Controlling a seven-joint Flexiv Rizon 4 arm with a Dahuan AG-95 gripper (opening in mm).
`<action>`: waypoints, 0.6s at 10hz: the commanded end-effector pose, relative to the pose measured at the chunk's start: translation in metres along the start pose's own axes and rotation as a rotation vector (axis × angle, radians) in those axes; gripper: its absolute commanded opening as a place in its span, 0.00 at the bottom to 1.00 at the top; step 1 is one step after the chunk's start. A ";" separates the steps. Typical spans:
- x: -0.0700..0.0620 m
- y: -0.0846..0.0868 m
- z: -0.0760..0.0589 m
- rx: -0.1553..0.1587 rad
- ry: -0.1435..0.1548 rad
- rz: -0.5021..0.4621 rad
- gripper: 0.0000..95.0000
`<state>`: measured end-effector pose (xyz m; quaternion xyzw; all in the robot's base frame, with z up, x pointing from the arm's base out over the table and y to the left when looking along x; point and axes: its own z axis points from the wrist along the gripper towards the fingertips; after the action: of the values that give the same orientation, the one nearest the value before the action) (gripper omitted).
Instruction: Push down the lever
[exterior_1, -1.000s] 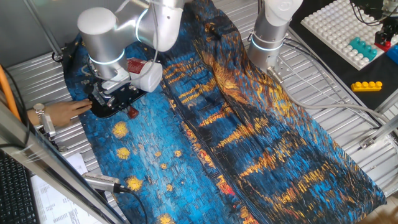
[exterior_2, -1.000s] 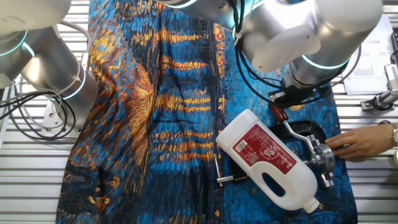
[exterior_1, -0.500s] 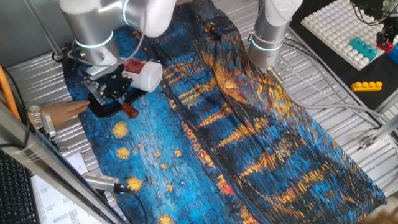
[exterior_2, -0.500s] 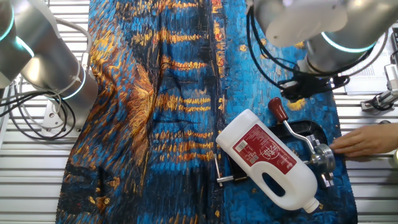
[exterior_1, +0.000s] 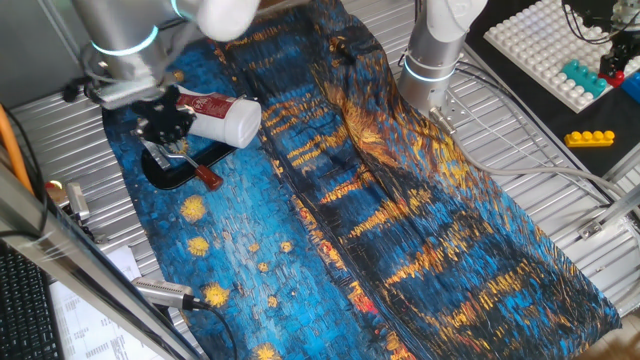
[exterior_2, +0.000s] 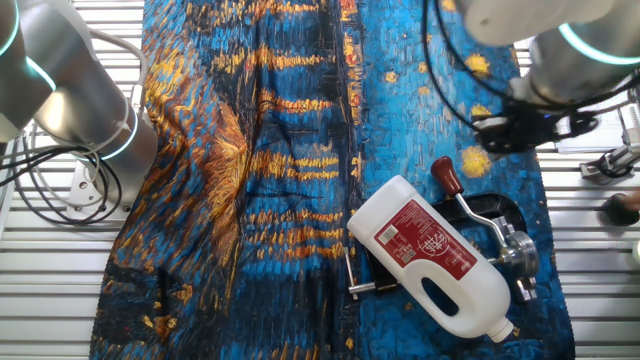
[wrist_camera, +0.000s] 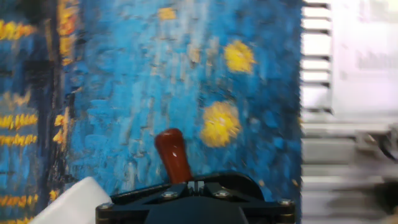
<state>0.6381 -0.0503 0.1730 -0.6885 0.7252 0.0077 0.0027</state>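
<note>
**Gripper hovers clear of the lever**

The gripper (exterior_2: 520, 128) hangs at upper right, apart from the lever (exterior_2: 462, 195) at lower right (red-brown tip beside the white bottle (exterior_2: 430, 257)). Its jaws are shut. The lever looks lowered, judging by its angle.

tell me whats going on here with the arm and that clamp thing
A robot arm's end effector hangs just above a black-based clamp on a blue painted cloth, not touching it. The clamp's lever, a metal bar with a red-brown tip, lies low next to a white bottle lying on its side. The end effector is shut.
</note>
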 end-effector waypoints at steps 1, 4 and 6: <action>0.016 -0.018 -0.025 0.028 0.064 0.509 0.00; 0.041 -0.021 -0.024 0.038 0.067 1.082 0.00; 0.057 -0.015 -0.023 0.029 0.056 1.313 0.00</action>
<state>0.6512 -0.0781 0.1896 -0.4360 0.8998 -0.0126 -0.0067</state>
